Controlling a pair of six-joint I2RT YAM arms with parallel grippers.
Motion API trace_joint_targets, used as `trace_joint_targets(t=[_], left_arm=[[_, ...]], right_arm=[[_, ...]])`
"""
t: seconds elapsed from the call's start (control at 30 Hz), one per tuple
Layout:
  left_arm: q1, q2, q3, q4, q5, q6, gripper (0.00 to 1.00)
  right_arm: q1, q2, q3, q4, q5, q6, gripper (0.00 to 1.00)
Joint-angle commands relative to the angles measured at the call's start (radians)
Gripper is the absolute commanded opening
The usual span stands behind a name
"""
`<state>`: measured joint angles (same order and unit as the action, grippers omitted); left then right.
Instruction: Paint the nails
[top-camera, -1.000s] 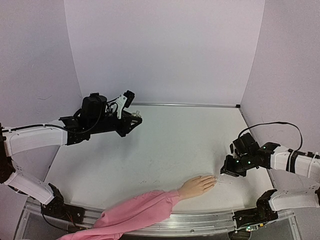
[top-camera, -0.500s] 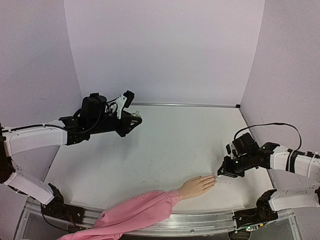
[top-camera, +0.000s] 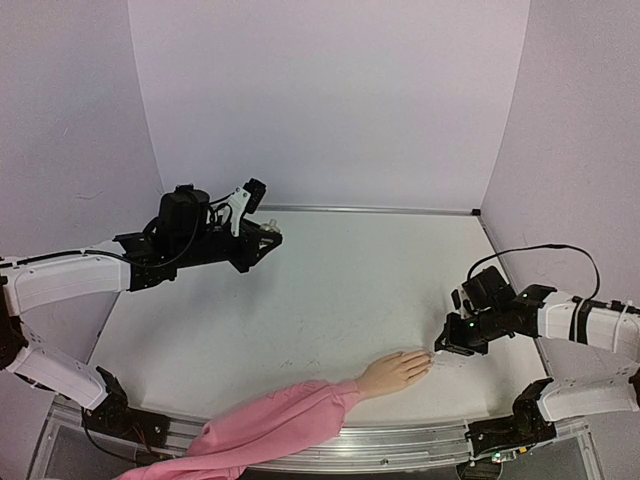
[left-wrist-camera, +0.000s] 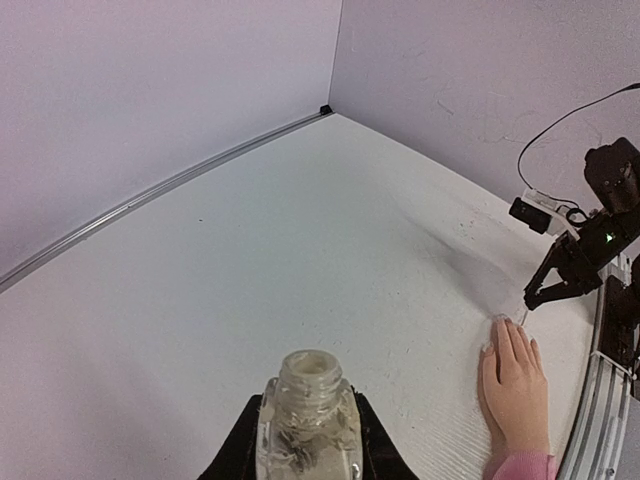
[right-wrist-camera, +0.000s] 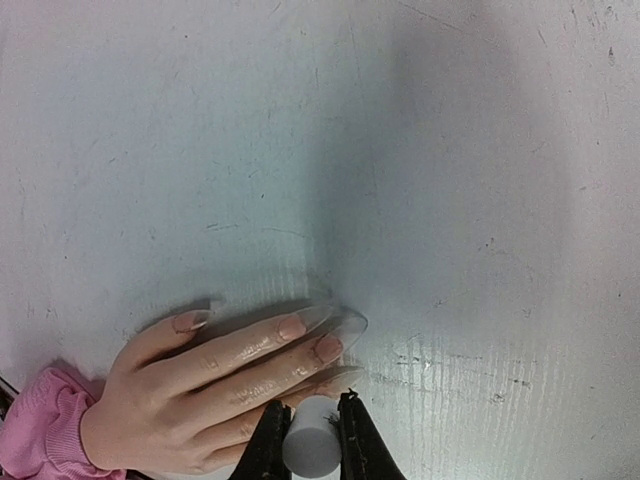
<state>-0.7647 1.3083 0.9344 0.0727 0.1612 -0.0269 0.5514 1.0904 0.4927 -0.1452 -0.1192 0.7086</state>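
Note:
The peach mannequin hand (top-camera: 393, 373) with a pink sleeve (top-camera: 285, 420) lies flat near the table's front edge. Its long clear nails (right-wrist-camera: 330, 324) point right in the right wrist view. My right gripper (top-camera: 441, 347) is shut on a white cylindrical brush cap (right-wrist-camera: 312, 446) and holds it right over the fingertips of the hand (right-wrist-camera: 215, 375); the brush tip is hidden. My left gripper (top-camera: 266, 236) is shut on an open clear glass polish bottle (left-wrist-camera: 309, 420) and holds it above the table's back left. The hand also shows in the left wrist view (left-wrist-camera: 518, 378).
Lilac walls close in the white table (top-camera: 330, 290) at the back and both sides. A metal rail (top-camera: 400, 440) runs along the front edge. A black cable (top-camera: 540, 252) loops over my right arm.
My right gripper has moved a little left with the cap, closer to the fingertips. My left arm has shifted slightly with the bottle.

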Motion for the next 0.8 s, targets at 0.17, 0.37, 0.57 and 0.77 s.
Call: trace_joint_targets(t=[0.17, 0.37, 0.57, 0.77], left_arm=[[0.004, -0.030, 0.004, 0.068, -0.008, -0.004, 0.00], [0.004, -0.030, 0.003, 0.067, -0.010, -0.001, 0.00], [0.004, -0.025, 0.007, 0.067, -0.011, -0.001, 0.00], [0.004, -0.022, 0.012, 0.067, -0.009, 0.001, 0.00]], right_arm=[[0.012, 0.026, 0.010, -0.008, 0.014, 0.014, 0.00], [0.015, 0.040, 0.016, -0.020, 0.024, 0.013, 0.00], [0.017, 0.052, 0.018, -0.024, 0.024, 0.010, 0.00], [0.021, 0.059, 0.020, -0.034, 0.035, 0.012, 0.00]])
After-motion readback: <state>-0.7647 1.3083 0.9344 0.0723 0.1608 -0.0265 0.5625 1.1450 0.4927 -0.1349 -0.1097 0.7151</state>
